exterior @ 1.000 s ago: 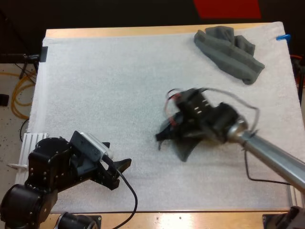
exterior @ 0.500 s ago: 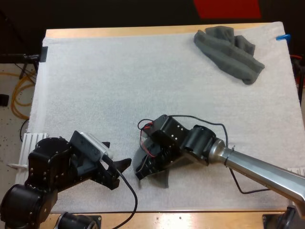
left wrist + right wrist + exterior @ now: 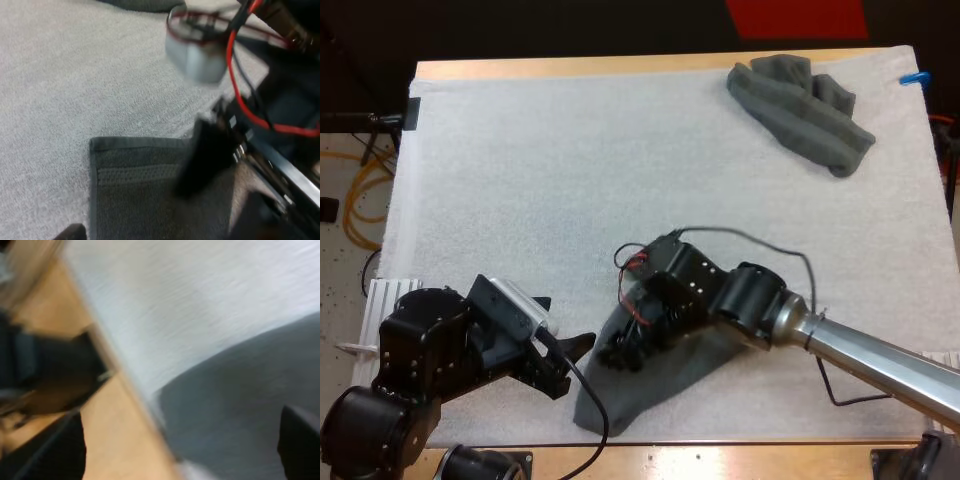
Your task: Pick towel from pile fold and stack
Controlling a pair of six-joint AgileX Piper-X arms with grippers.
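Towel: spread directly under right end effector, fingers wide apart. Long axis slants toward left end effector, also wide, just beside its edge.

The left arm is built of bulky, rounded black housings, and black tapered fingers are carried at its end. The right arm is formed of a smooth silver-grey tube, joined to blocky black wrist housings dotted with small pale marks.
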